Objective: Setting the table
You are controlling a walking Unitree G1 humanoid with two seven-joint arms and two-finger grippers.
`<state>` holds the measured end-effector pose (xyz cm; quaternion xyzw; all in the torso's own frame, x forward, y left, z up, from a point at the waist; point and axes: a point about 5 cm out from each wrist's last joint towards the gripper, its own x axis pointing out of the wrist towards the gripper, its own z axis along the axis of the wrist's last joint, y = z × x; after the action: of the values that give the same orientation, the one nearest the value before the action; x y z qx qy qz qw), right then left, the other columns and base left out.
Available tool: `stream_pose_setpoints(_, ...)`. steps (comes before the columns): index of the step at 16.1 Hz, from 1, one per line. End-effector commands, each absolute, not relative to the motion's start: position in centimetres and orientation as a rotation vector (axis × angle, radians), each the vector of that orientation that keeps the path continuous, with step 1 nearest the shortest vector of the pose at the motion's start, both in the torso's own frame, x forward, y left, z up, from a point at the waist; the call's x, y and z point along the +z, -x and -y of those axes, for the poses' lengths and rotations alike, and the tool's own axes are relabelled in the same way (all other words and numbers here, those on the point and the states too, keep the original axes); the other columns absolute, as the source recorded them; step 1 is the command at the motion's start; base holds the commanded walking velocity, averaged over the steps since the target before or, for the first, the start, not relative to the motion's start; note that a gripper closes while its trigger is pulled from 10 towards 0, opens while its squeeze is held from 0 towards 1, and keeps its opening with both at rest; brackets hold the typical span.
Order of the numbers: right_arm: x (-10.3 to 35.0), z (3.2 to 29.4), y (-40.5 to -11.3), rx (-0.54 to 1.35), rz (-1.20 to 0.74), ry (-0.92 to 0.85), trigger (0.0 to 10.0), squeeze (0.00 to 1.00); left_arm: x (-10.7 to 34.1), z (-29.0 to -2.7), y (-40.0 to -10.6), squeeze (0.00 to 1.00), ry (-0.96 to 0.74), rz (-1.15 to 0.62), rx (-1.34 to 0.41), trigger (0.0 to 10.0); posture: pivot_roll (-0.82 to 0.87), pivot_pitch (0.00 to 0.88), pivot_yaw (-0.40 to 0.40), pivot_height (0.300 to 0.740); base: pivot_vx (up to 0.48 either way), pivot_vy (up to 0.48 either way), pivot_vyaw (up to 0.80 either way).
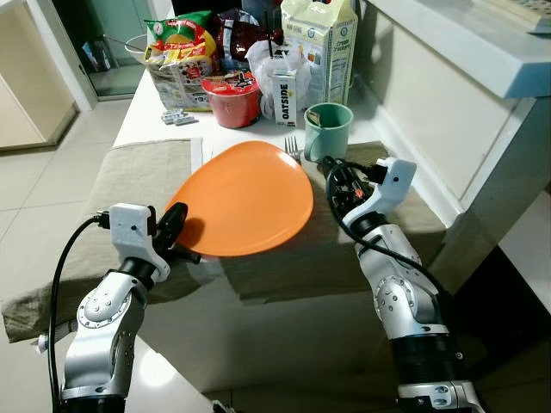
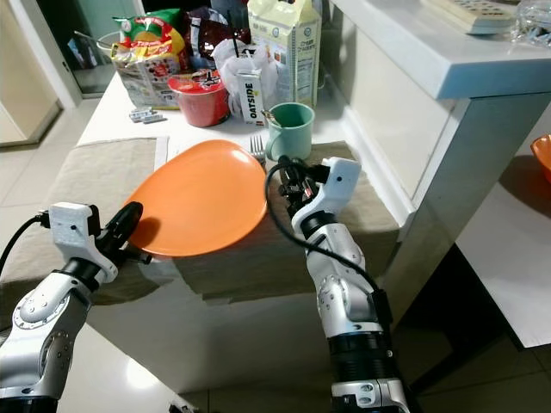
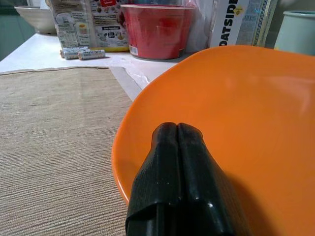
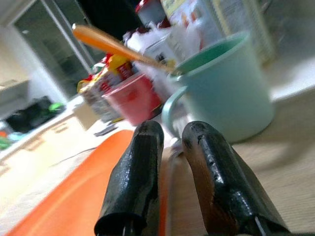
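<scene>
Round orange plastic plate (image 1: pixel 245 202) lies on the beige woven placemat (image 1: pixel 129 172), its near-left rim under the left end effector's closed fingers. Silver fork (image 1: pixel 293 148) lies at the plate's 2 o'clock edge, long axis 12-to-6. The nearer right end effector (image 4: pixel 170 162), fingers slightly spread, is above and to the right of the fork.
</scene>
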<state>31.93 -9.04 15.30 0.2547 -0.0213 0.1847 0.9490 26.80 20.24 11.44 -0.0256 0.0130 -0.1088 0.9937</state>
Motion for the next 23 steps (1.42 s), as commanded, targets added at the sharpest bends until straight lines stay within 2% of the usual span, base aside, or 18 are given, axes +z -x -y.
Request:
stream_pose_setpoints(1,16.4,8.4,-31.9,0.441,0.046,-0.594,10.0,0.00,8.3,-20.3,-25.8,0.00,0.086,-0.170,-0.209,10.0,-0.09,0.045,0.061,0.740,0.000,0.000,0.00)
stream_pose_setpoints(4,17.1,7.2,-31.6,0.555,-0.003,-0.724,10.0,0.00,8.3,-20.3,-25.9,0.00,0.085,-0.159,-0.217,10.0,-0.09,0.044,0.060,0.740,0.000,0.000,0.00)
stream_pose_setpoints(10,16.5,4.9,-31.0,0.677,-0.114,-0.764,10.0,0.00,8.6,-20.5,-26.1,0.00,0.077,-0.141,-0.214,10.0,-0.07,0.036,0.058,0.740,0.000,0.000,0.00)
stream_pose_setpoints(12,16.2,5.0,-31.1,0.657,-0.124,-0.740,10.0,0.00,8.8,-20.6,-26.1,0.00,0.069,-0.136,-0.214,10.0,-0.07,0.035,0.058,0.740,0.000,0.000,0.00)
stream_pose_setpoints(14,16.6,5.9,-31.5,0.589,-0.054,-0.630,10.0,0.00,8.8,-20.7,-26.0,0.00,0.067,-0.135,-0.213,10.0,-0.07,0.029,0.061,0.740,0.000,0.000,0.00)
stream_pose_setpoints(15,16.7,6.5,-31.8,0.535,-0.017,-0.505,10.0,0.45,8.7,-20.7,-26.0,0.00,0.066,-0.135,-0.214,10.0,-0.07,0.027,0.061,0.740,0.000,0.000,0.00)
stream_pose_setpoints(16,16.7,6.9,-32.0,0.507,0.012,-0.403,10.0,1.00,8.8,-20.7,-26.0,0.00,0.064,-0.133,-0.215,10.0,-0.07,0.027,0.061,0.740,0.000,0.000,0.00)
stream_pose_setpoints(18,16.4,7.3,-32.0,0.482,0.034,-0.295,10.0,1.00,8.8,-20.7,-26.1,0.00,0.061,-0.130,-0.216,10.0,-0.07,0.020,0.058,0.740,0.000,0.000,0.00)
stream_pose_setpoints(19,16.3,7.5,-31.8,0.470,0.070,-0.186,10.0,1.00,8.9,-20.7,-26.3,0.00,0.059,-0.128,-0.218,10.0,-0.07,0.015,0.058,0.740,0.000,0.000,0.00)
stream_pose_setpoints(23,15.5,7.7,-31.7,0.450,0.069,-0.148,10.0,1.00,8.9,-20.7,-26.4,0.00,0.053,-0.126,-0.223,10.0,-0.07,0.009,0.060,0.740,0.000,0.000,0.00)
